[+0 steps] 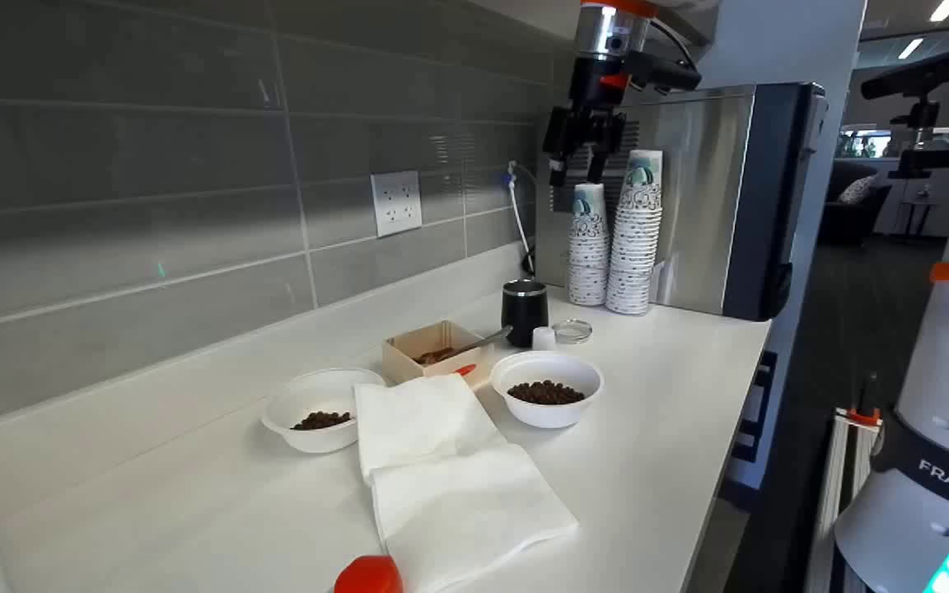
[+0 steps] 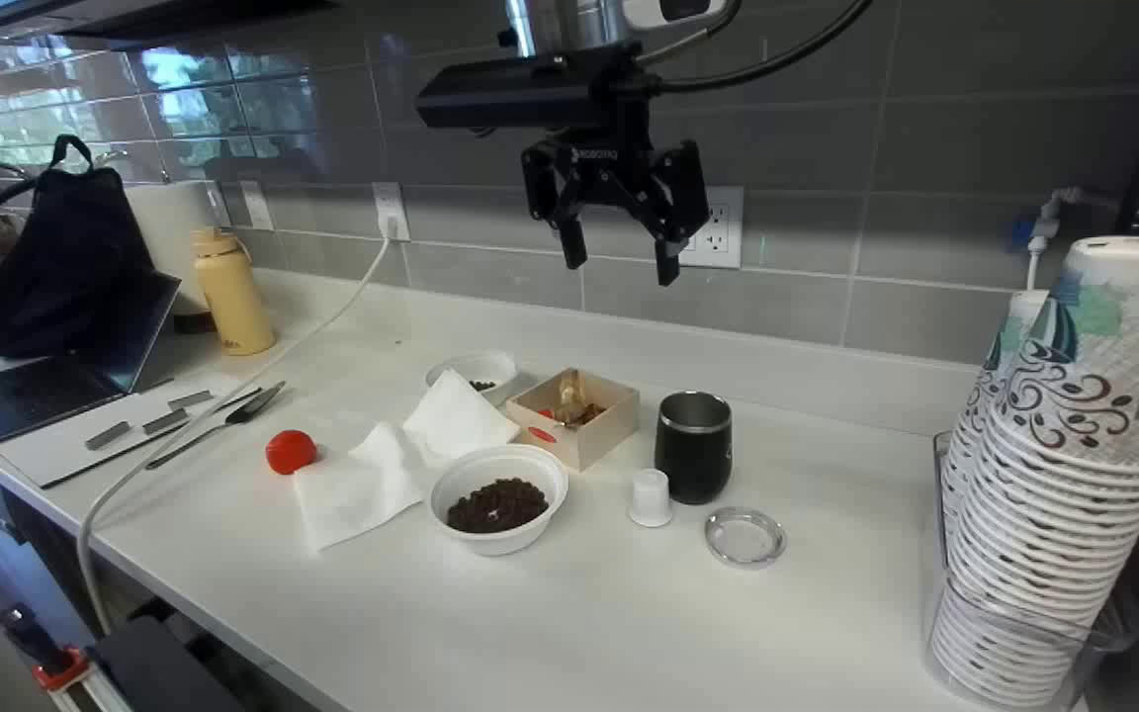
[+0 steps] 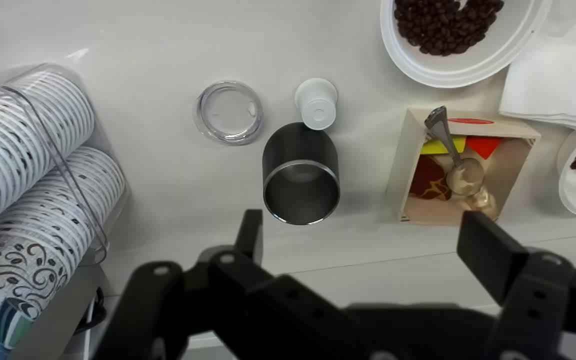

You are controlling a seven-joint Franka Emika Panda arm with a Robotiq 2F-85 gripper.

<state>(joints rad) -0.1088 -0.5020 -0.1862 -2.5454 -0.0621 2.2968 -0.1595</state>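
My black two-finger claw [image 2: 620, 261] is spread wide and holds nothing, so I think no grab is done yet. The round black metal cup [image 3: 300, 147] stands in the middle of the wrist view, uncovered, and looks empty. Just above it sits a small white plastic pod [image 3: 316, 105]; a round clear plastic lid [image 3: 230, 113] lies upper left. Dark brown beans [image 3: 443, 37] are already in the round white bowl [image 3: 438, 75], upper right.

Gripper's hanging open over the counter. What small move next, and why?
Probably slide the gripper sideways to centre it above the black tumbler before lowering: it is open and empty, and in the wrist view the tumbler sits nearer one finger than the other.
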